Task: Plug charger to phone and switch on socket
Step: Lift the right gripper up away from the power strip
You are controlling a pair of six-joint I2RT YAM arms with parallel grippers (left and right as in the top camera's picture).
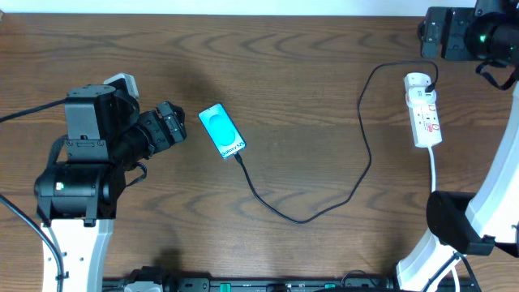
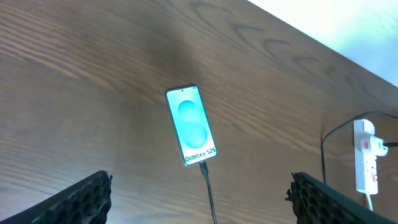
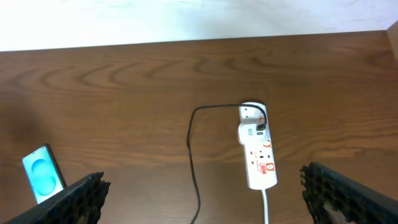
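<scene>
Right pincer [image 3: 202, 183], spread wide and empty, has the narrow white power strip with red switches [image 3: 256, 146] lying just ahead, its long axis pointing away; this arm looks the nearer one. Left pincer [image 1: 174, 123], likewise released, faces the teal-screened flat smartphone [image 1: 221, 131], with the thin black charger cable [image 1: 324, 203] apparently already seated.

The phone [image 1: 221, 131] lies on the table [image 1: 308, 73], left of centre. The socket [image 1: 424, 109] lies by the right edge, toward the far right corner. The charger [image 1: 300, 221] runs from the phone's near end, bows toward the near edge, and reaches the socket's far end.
</scene>
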